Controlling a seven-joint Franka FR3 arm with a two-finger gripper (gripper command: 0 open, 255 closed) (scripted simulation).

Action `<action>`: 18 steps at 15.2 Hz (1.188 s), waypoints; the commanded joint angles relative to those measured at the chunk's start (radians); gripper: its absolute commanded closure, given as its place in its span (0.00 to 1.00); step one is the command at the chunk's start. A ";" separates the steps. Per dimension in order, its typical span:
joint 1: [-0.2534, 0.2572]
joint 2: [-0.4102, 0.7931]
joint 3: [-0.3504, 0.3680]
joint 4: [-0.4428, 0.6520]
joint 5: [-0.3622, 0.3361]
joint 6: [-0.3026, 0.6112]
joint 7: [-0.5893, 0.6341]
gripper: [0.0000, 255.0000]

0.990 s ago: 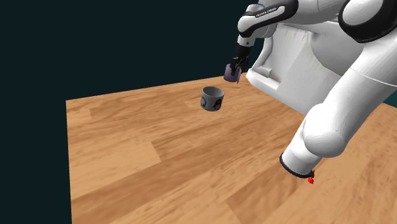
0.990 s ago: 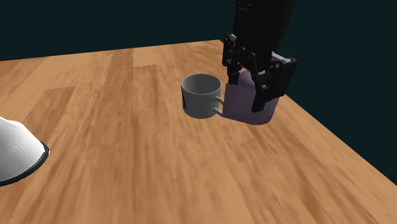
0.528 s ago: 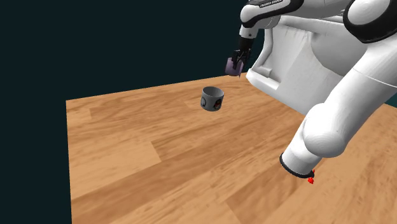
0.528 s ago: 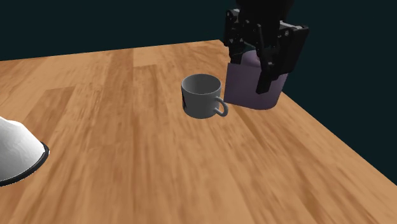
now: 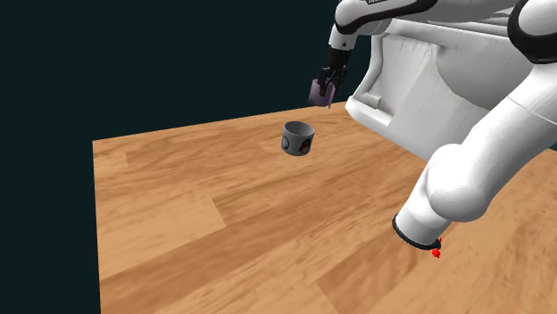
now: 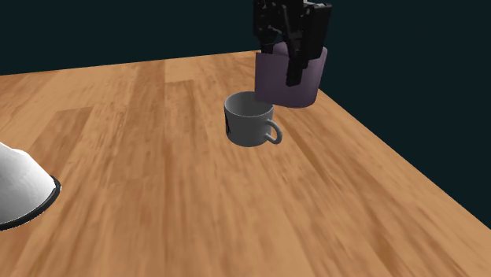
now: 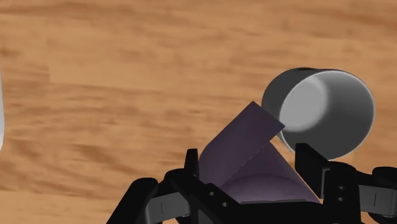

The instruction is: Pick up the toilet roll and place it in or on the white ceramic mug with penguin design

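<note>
Jaws of the black gripper (image 6: 285,63) clamp the purple cylindrical roll (image 6: 311,83); centre it over the grey handled mug (image 6: 250,120) below them.

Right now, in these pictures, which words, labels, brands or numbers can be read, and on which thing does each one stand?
White arm: a black band at the shoulder view's top edge, cut off, and any print on it too small to read.
Grey mug: dark marks on its side, a picture and not letters.
Purple toilet roll: no text.
Nothing in these pictures can be read as a word or number.
</note>
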 commanded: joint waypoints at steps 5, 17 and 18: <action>0.053 -0.071 0.105 -0.057 -0.005 -0.019 0.163 1.00; 0.061 -0.052 0.113 -0.187 -0.002 0.128 0.191 1.00; 0.061 -0.048 0.112 -0.197 -0.001 0.141 0.191 1.00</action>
